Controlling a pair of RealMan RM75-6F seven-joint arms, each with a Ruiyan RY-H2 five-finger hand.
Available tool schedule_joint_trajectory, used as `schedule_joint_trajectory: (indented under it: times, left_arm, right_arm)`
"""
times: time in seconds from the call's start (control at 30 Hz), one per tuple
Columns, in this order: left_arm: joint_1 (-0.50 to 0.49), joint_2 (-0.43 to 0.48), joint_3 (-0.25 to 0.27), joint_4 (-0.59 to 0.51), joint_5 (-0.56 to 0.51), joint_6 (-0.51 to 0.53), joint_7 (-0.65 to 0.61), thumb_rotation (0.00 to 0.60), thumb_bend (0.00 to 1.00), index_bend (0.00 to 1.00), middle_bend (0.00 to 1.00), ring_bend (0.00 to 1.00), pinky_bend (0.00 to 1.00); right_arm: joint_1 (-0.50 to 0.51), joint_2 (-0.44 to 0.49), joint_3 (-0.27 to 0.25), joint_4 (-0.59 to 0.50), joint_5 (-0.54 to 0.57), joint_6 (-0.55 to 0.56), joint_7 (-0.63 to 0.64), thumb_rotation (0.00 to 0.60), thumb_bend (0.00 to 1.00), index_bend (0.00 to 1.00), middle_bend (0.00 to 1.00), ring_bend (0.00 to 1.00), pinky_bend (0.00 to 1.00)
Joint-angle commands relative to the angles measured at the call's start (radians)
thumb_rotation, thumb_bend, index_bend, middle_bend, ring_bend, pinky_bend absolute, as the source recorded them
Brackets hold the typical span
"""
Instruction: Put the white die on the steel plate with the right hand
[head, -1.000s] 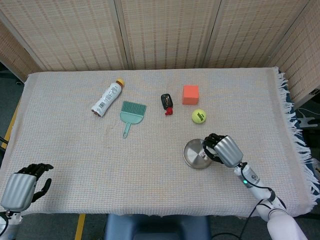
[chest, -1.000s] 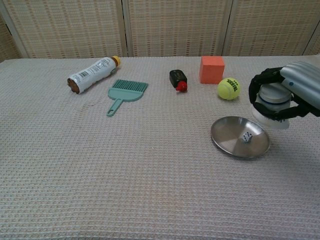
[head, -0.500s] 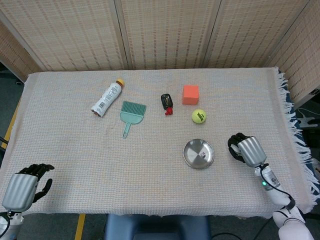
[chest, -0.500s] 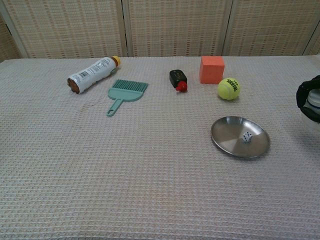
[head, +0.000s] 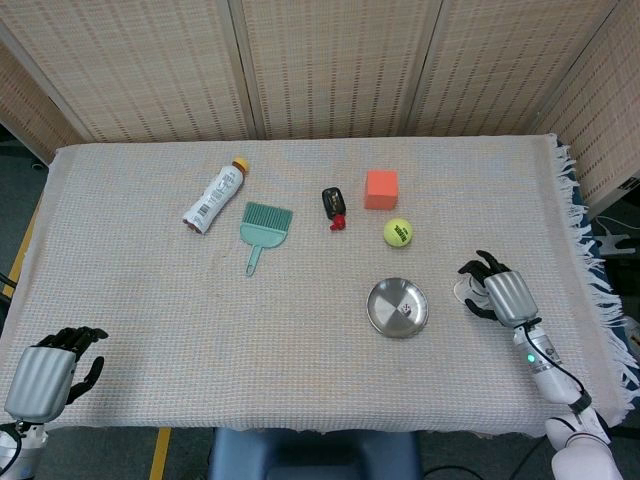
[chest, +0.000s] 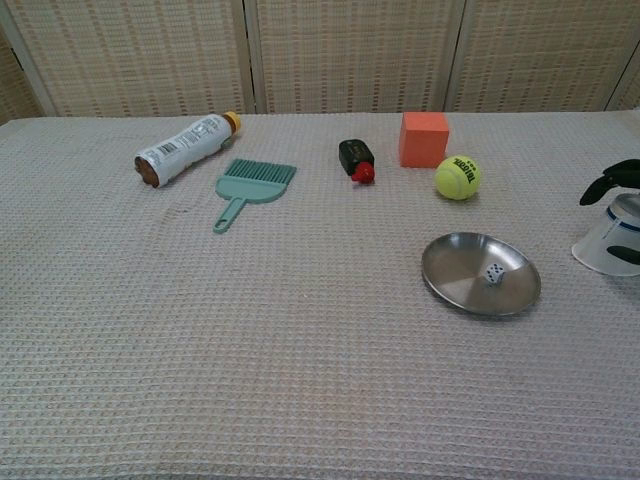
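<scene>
Sitting where: the die (chest: 494, 272) lies inside the plate (chest: 455, 280), right of the plate's middle, so the job looks done.
Plate: it rests on the desk (head: 150, 300) in the lower right of the head view, below the ball (head: 397, 232).
Right hand: the right hand (head: 497, 294) is just right of the plate and not touching it. Its fingers (head: 474, 270) are spread a little and hold nothing.
Why there: I think it sits off to the side because it has just set the white cup down there.
Left hand: the left hand (head: 45, 373) is in the lower left corner of the head view, at the desk edge, out of the way. Its dark fingers look curled in with nothing in them.
Hard to see: the chest view cuts the right hand off at the right edge. The die's dots are too small to read.
</scene>
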Motion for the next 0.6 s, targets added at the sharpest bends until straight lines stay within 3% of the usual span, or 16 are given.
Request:
schedule_joint_trajectory:
  times: [0.03, 0.17, 0.27, 0.4, 0.5, 0.6]
  left_arm:
    - [0.0, 0.0, 0.0, -0.001, -0.001, -0.001, 0.001, 0.6, 0.39, 0.39, 0.43, 0.4, 0.59]
    - [0.001, 0.001, 0.001, -0.002, 0.0, 0.001, 0.001, 0.6, 0.39, 0.39, 0.43, 0.4, 0.59]
    - [0.002, 0.002, 0.002, -0.002, 0.001, 0.002, 0.003, 0.6, 0.39, 0.39, 0.43, 0.4, 0.59]
    - [0.002, 0.001, 0.004, -0.002, 0.001, -0.002, 0.007, 0.6, 0.39, 0.39, 0.43, 0.4, 0.59]
    - [-0.001, 0.001, 0.006, -0.004, 0.004, -0.007, 0.008, 0.6, 0.39, 0.39, 0.43, 0.4, 0.59]
    - [-0.003, 0.0, 0.009, -0.002, 0.009, -0.012, 0.014, 0.6, 0.39, 0.39, 0.43, 0.4, 0.59]
  right_arm:
    - [-0.002, 0.009, -0.007, -0.004, -0.007, 0.013, -0.003, 0.6, 0.16, 0.27, 0.22, 0.05, 0.32]
    - [-0.008, 0.036, -0.012, -0.025, -0.016, 0.071, -0.04, 0.6, 0.14, 0.15, 0.12, 0.0, 0.18]
    - [-0.028, 0.07, -0.009, -0.068, -0.021, 0.19, -0.105, 0.6, 0.12, 0.05, 0.05, 0.0, 0.1]
    - [-0.086, 0.142, 0.001, -0.194, -0.022, 0.36, -0.301, 0.6, 0.1, 0.01, 0.05, 0.0, 0.06]
    - [-0.154, 0.254, 0.003, -0.442, -0.011, 0.418, -0.513, 0.6, 0.1, 0.0, 0.05, 0.0, 0.06]
    - [-0.207, 0.434, -0.012, -0.854, 0.023, 0.372, -0.747, 0.6, 0.1, 0.0, 0.05, 0.0, 0.06]
